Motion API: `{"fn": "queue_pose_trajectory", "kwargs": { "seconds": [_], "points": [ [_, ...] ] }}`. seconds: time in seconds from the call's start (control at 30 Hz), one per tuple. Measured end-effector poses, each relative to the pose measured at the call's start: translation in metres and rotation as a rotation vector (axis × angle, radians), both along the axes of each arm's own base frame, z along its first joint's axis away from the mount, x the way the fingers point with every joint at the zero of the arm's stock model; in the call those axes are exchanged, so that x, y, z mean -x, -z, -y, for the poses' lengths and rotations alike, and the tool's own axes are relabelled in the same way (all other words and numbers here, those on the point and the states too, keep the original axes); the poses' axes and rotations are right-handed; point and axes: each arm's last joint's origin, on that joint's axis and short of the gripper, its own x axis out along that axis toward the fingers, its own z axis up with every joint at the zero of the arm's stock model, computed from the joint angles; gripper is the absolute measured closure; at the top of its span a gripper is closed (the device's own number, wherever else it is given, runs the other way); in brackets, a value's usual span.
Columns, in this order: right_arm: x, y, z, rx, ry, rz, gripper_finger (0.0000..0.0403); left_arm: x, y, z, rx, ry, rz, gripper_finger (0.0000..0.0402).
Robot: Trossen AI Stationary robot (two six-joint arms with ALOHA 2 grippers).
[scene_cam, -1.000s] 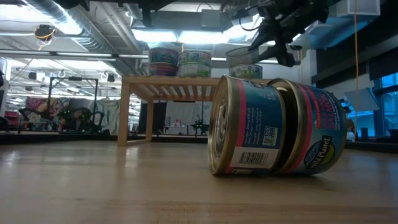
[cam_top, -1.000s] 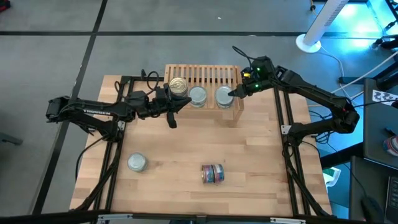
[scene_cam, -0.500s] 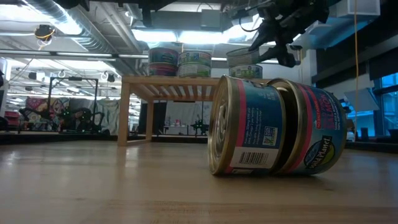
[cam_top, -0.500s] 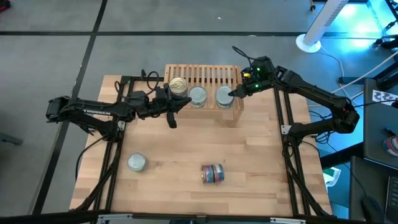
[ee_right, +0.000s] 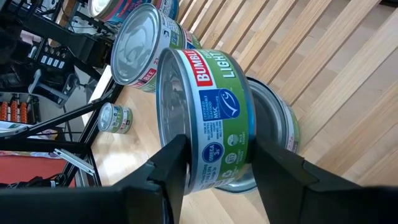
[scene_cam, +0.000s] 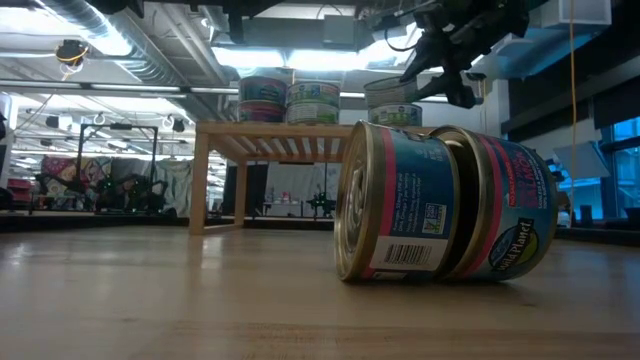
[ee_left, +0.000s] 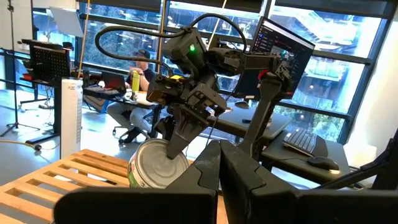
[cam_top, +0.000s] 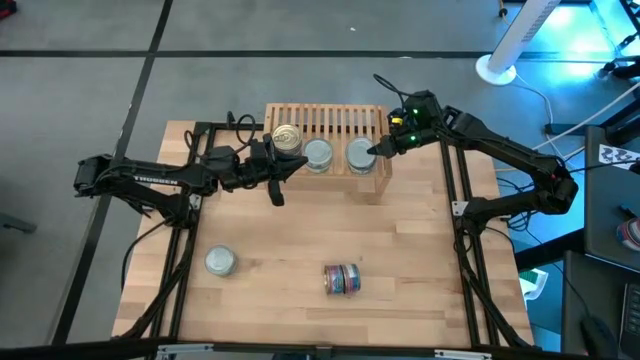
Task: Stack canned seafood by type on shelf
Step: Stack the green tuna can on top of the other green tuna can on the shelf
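While right claw (ee_right: 214, 165) clamps a green tin (ee_right: 208, 118) onto the shelf (cam_top: 330, 125) stack, three tins wait: counter's seven o'clock (cam_top: 220, 261), six o'clock (cam_top: 342, 279); left claw (cam_top: 276, 187) together.

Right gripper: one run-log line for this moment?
right gripper: shut on green-label tin, atop another tin on shelf | left gripper: shut, beside shelf | loose: silver tin, taped pair

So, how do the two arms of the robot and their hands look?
Both arms are dark, slim and jointed. The left arm carries pale lettering and looped black cables. The right arm has a green light near its wrist. The right hand ends in two flat black fingers.
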Motion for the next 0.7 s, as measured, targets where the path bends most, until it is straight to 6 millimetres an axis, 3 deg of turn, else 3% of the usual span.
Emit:
{"fn": "queue_pose_trajectory", "kwargs": {
  "seconds": [0.7],
  "points": [
    [0.0000,0.0001,0.0001,-0.014,0.011,0.000,0.0239,0.0000,0.0000,-0.0001,0.000,0.000,0.000,0.0396]
  ]
}}
